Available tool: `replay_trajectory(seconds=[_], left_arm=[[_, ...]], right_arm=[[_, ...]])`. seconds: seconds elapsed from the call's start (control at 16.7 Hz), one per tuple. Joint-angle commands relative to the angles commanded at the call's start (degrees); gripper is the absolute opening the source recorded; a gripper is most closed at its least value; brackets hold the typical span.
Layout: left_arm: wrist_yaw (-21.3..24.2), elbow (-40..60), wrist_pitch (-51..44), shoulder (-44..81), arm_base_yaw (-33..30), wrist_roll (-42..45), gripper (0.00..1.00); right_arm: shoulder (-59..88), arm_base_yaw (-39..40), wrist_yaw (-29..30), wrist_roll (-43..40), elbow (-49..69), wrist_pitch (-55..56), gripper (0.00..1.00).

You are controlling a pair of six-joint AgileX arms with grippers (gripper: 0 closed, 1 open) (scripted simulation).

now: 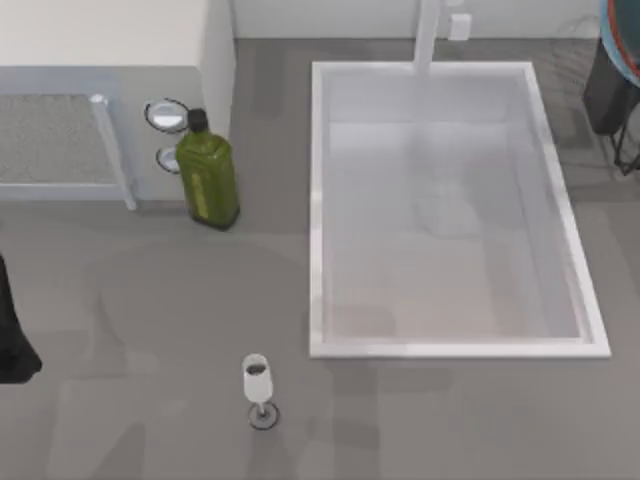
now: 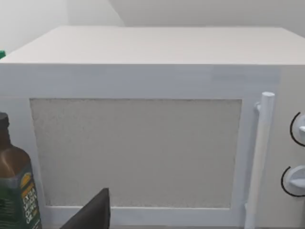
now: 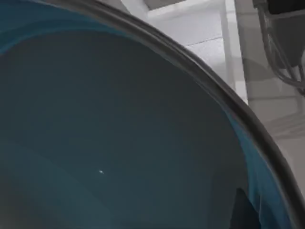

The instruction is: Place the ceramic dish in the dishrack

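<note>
Ceramic dish (image 3: 119, 133) beside dishrack (image 3: 281, 52) (top view's right edge); bottle (image 2: 16, 191) label unreadable; finger state unclear.

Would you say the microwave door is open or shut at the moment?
Shut. In the left wrist view the microwave door sits flush in its white frame beside the handle, with no gap; the top view shows the microwave front unbroken too.

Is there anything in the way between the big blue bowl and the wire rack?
Nothing visible is. The ceramic dish sits at the top view's far right edge, right beside the dishrack wires. The sink, bottle and wine glass stand elsewhere.
</note>
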Motion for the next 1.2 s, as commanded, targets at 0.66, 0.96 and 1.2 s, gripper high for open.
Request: replay_trajectory(seconds=[0.66, 0.96, 1.2], left_arm=[[0.0, 0.0, 0.0, 0.0, 0.0, 0.0, 1.0], [0.0, 0.0, 0.0, 0.0, 0.0, 0.0, 1.0], [0.0, 0.0, 0.0, 0.0, 0.0, 0.0, 1.0]], right_arm=[[-17.97, -32.03, -17.71, -14.06, -13.58, 39.94, 0.0], [-17.93, -32.06, -17.71, -14.06, -13.46, 40.06, 0.0], [-14.03, -30.9, -16.34, -14.02, -13.66, 43.95, 0.0]])
